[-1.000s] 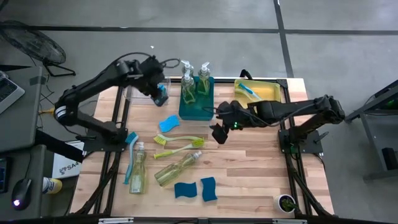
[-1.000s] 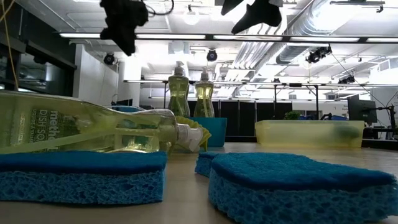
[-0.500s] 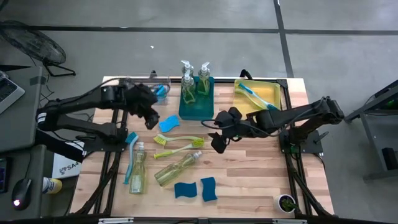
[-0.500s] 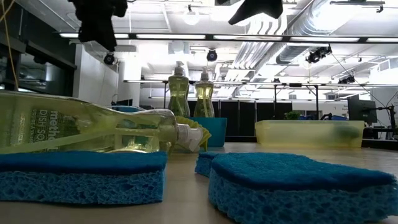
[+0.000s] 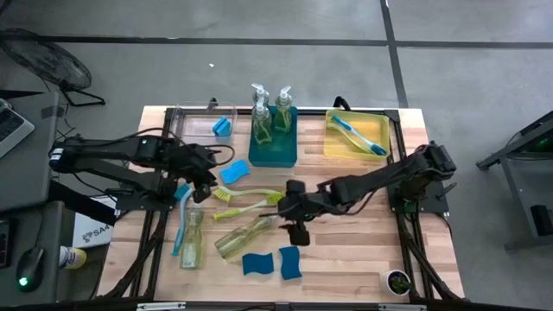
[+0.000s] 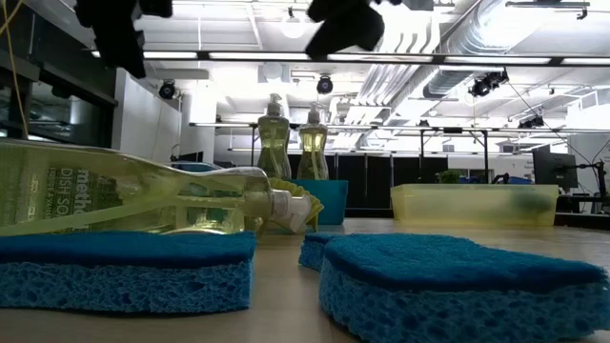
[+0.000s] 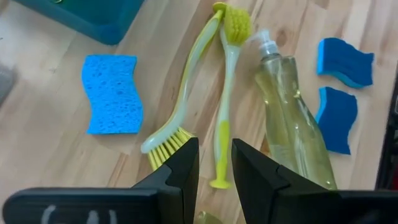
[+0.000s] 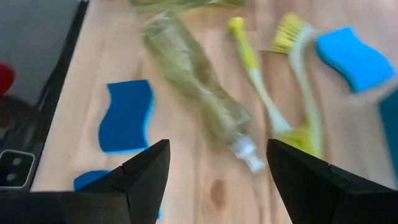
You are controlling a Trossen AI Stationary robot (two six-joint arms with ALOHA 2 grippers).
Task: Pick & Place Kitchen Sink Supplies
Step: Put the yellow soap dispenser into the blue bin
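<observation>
Jaws of the right gripper (image 5: pixel 296 222) stand wide and empty above the lying soap bottle (image 5: pixel 246 232), near its pump end. Jaws of the left gripper (image 5: pixel 200 184) show only a narrow gap and hold nothing; they hover beside the two lime-green brushes (image 5: pixel 249 200), which lie just behind this bottle on the bench (image 5: pixel 346 250). Two dark blue sponges (image 5: pixel 271 262) lie just in front of the bottle.

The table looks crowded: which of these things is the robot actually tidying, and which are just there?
Part of the job:
- soap bottles: three upright, two lying down
- blue sponges, one in the clear bin
- lime-green dish brushes, blue brush in the yellow bin

Just there:
- teal bin, yellow bin, clear bin
- small plant at the table's corner
</observation>
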